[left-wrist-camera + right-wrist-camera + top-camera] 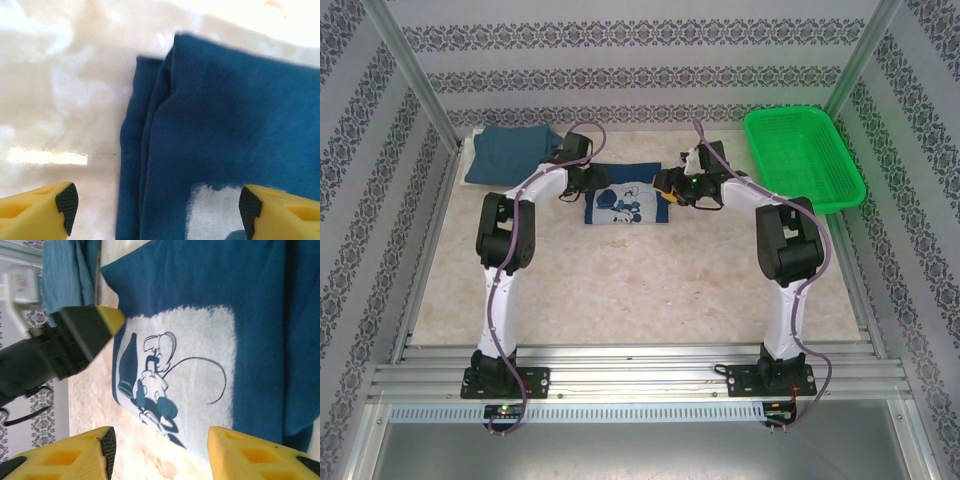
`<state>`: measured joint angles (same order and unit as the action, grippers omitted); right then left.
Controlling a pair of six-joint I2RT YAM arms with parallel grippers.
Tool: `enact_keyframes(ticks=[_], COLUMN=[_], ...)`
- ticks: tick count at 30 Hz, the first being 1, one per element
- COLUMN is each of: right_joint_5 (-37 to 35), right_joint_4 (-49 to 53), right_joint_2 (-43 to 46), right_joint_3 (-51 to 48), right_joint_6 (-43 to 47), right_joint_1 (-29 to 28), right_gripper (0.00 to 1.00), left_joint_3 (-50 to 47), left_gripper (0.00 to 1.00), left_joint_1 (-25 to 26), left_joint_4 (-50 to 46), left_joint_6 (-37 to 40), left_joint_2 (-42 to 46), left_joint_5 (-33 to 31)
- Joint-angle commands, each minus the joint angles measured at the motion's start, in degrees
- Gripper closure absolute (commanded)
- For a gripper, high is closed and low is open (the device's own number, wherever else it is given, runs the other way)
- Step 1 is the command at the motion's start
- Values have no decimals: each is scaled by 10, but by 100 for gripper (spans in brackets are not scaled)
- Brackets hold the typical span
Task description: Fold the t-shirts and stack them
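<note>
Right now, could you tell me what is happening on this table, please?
Both arms lean over the folded dark navy cloth t-shirt with a white cartoon print, lying on the pale table. The left gripper is open over its left folded edge, the right gripper open above the print; neither grips cloth. The folded teal-blue cloth t-shirt lies apart in the far-left corner, so the two are not yet stacked.

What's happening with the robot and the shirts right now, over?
Left fingers open over folded navy t-shirt. Right fingers open above its cartoon print. Teal t-shirt lies back left. Green basket well aside.
</note>
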<state>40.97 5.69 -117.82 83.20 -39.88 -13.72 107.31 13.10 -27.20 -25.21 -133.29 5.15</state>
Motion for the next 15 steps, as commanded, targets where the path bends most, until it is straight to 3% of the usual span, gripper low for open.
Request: enact_keyframes(ticks=[1, 5, 9, 13, 15], right_joint_5=[3, 6, 4, 8, 9], right_joint_4=[-26, -29, -33, -46, -49], right_joint_2=[37, 60, 91, 121, 135], right_joint_3=[-27, -40, -63, -99, -114], right_joint_6=[14, 15, 18, 14, 14], right_joint_1=[3, 3, 2, 2, 2], right_gripper=[48, 48, 48, 48, 48], left_joint_3=[7, 53, 98, 119, 121], left_gripper=[18, 30, 58, 93, 100], left_joint_1=[15, 27, 30, 30, 31], left_joint_4=[-57, -62, -84, -98, -92], left_joint_6=[20, 19, 22, 29, 35], left_joint_2=[-22, -56, -90, -105, -92], left_joint_5=[-24, -6, -5, -16, -16])
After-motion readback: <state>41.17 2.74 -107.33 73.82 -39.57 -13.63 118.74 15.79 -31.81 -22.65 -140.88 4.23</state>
